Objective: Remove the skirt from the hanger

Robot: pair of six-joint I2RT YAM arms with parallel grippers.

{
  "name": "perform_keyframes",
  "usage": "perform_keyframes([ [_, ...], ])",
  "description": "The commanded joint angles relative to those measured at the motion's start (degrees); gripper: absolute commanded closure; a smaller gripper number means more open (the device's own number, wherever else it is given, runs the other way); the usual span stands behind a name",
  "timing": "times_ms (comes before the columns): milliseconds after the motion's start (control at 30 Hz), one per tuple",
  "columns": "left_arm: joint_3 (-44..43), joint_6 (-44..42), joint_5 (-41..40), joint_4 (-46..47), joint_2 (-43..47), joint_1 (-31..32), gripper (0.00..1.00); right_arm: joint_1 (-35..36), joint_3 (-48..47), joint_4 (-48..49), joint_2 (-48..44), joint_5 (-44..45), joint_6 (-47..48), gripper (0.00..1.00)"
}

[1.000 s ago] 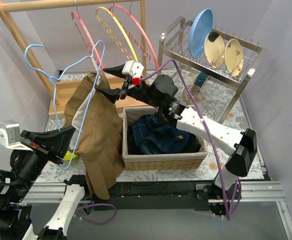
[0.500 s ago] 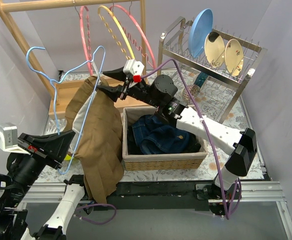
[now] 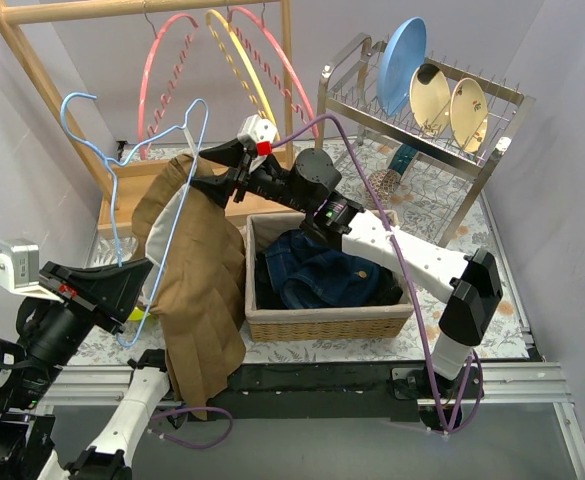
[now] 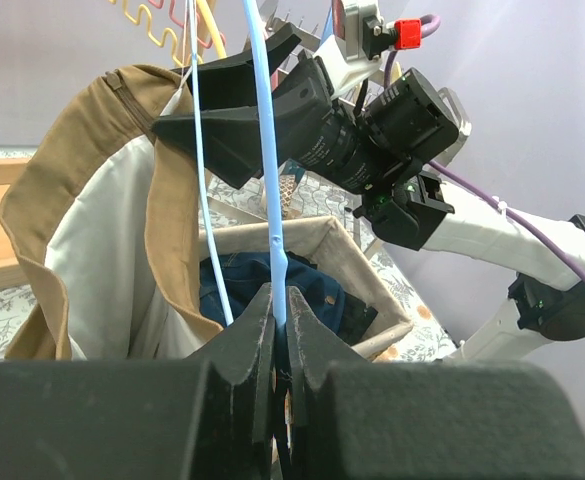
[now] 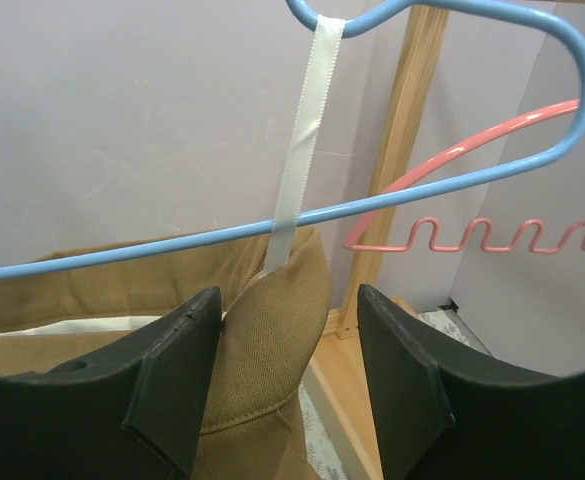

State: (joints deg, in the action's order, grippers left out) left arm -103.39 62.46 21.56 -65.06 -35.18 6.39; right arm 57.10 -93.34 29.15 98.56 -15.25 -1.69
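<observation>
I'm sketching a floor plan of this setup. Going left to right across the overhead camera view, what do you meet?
First the left gripper, shut on the blue hanger → brown skirt → wicker basket → dish rack.

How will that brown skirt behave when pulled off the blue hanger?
Probably floppy: the brown skirt drapes in soft folds below the blue hanger. Likely light, since a thin white ribbon carries it. That ribbon may snag on the wire.
</observation>
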Motion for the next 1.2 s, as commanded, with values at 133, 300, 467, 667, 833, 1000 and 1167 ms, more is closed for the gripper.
perform_keyframes([
  [133,-1.99,-0.49,0.06,6.96,-0.33,0.29,1.0,-0.15,-3.6,3.82,1.37,-5.94,-4.81,0.53],
  [300,-3.47,-2.15,-1.69,3.98,-0.59,0.37,1.0,-0.15,-0.54,2.33,-1.26,2.8,-1.74,0.99],
  [467,-6.46,-4.1,-10.13,-8.58,-2.43,1.95,1.0,-1.9,2.63,2.31,-6.79,21.63,1.52,0.99],
  [667,-9.28,-6.12,-9.01,-14.57,-4.46,2.92,1.0,-4.71,-0.08,3.73,-6.55,25.44,0.38,0.99],
  [833,-7.27,-6.82,-4.25,-14.66,-5.69,3.63,1.0,-6.3,-3.25,2.05,-4.87,26.67,-1.29,0.99],
  [1000,-4.36,-7.08,-7.06,-14.66,-4.99,4.42,1.0,-9.29,-5.17,2.94,-4.87,25.97,-5.33,0.99],
  [1167,-3.13,-7.35,-6.71,-14.75,-4.37,5.82,1.0,-11.05,-11.85,-0.91,-1.8,21.94,-7.27,0.99],
])
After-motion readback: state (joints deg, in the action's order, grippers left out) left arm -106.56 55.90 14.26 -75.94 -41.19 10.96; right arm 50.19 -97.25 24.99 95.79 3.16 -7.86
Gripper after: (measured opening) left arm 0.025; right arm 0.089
